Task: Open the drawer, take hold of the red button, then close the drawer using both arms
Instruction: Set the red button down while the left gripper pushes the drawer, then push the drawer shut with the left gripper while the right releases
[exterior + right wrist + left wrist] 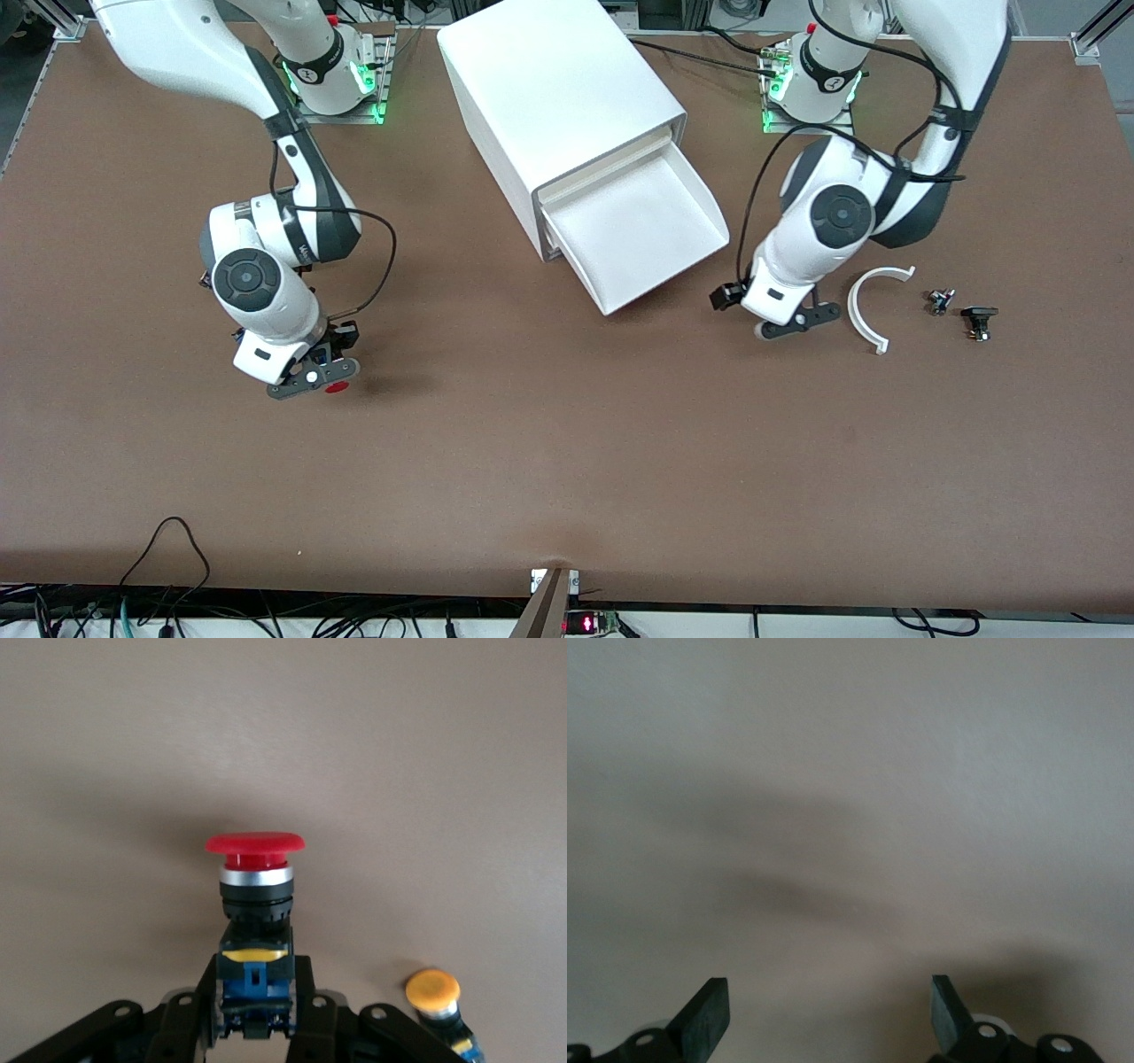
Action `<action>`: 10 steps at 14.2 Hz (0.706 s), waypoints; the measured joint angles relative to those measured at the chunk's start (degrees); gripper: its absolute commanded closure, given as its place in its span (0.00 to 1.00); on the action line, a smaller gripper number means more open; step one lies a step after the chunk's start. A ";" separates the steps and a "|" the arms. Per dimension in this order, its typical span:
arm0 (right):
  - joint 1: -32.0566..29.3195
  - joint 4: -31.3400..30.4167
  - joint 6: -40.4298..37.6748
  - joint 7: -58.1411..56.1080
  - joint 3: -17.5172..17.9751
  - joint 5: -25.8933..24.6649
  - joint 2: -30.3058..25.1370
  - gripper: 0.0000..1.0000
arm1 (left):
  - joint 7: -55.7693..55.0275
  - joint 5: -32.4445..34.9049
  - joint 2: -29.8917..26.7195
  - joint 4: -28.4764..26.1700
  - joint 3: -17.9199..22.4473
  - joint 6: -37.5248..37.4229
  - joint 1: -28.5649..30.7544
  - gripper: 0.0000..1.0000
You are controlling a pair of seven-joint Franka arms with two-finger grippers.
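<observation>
The drawer [642, 232], the lowest in the white cabinet [558, 89], stands pulled out and looks empty. My right gripper [314, 377] is shut on the button [336, 387] low over the table toward the right arm's end. In the right wrist view the fingers [306, 992] clamp the button's blue body and its red cap [255, 844] points away from the gripper [257, 988]. My left gripper [788, 323] hangs well above bare table beside the drawer's front lip. In the left wrist view it [828, 1014] is open and empty.
An orange-capped button [432, 990] lies on the table close to the right gripper. A white curved piece [873, 306] and two small dark parts [939, 301] [979, 321] lie toward the left arm's end. Cables run along the table's near edge.
</observation>
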 measured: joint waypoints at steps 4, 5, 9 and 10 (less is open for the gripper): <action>-3.20 -9.13 12.35 1.79 0.01 0.00 0.31 0.80 | -0.75 -4.66 0.17 -2.27 -4.04 0.37 -0.43 0.00; -3.97 -10.26 13.30 2.06 0.01 0.00 0.42 0.51 | -0.79 -4.85 0.18 -2.74 -5.40 0.42 -0.43 0.00; -5.90 -10.68 13.64 5.39 0.07 0.06 0.09 0.00 | -1.75 -5.57 0.17 -4.60 -11.14 0.48 -0.67 0.00; -6.05 -10.07 12.56 7.26 0.31 0.06 -0.48 0.00 | -1.81 -5.86 0.16 -4.98 -12.34 0.48 -0.72 0.00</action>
